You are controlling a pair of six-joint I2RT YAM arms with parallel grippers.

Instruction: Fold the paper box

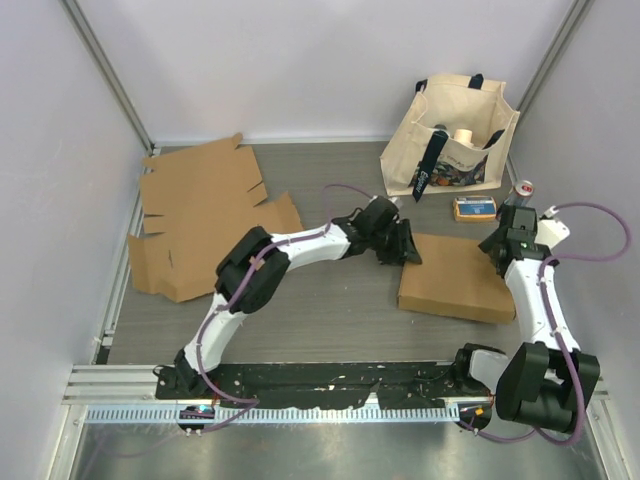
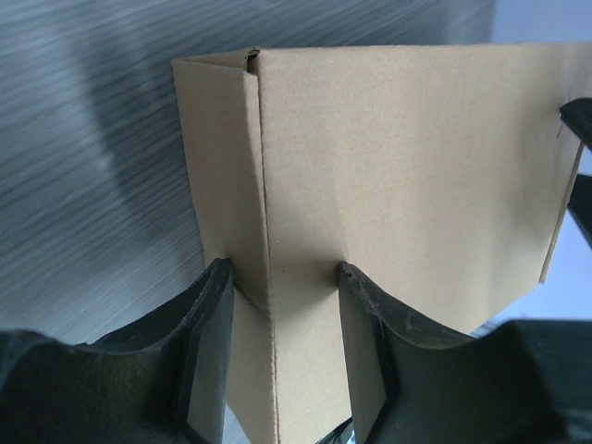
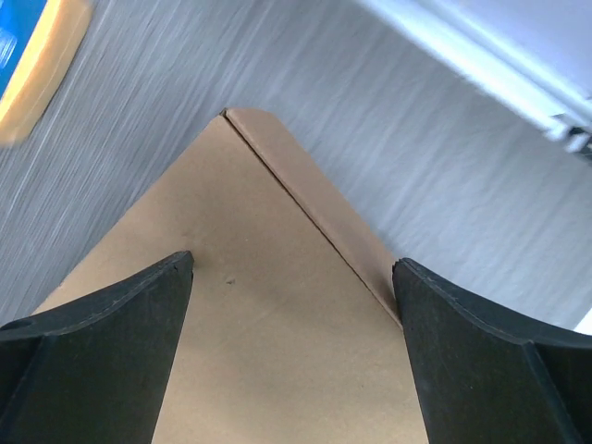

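The paper box (image 1: 455,280) is a brown cardboard box lying flat on the table at centre right. My left gripper (image 1: 405,245) is at its upper left corner. In the left wrist view the jaws of this gripper (image 2: 282,268) are half closed around a folded edge of the box (image 2: 407,157), and cardboard fills the gap between them. My right gripper (image 1: 497,245) hovers at the box's upper right corner. Seen from the right wrist, it (image 3: 293,264) stands wide open above that corner of the box (image 3: 277,351), holding nothing.
Flat unfolded cardboard sheets (image 1: 205,215) lie at the far left. A cream tote bag (image 1: 455,140) stands at the back right, with a small blue and yellow packet (image 1: 473,207) and a can (image 1: 523,190) in front of it. Walls close in on both sides.
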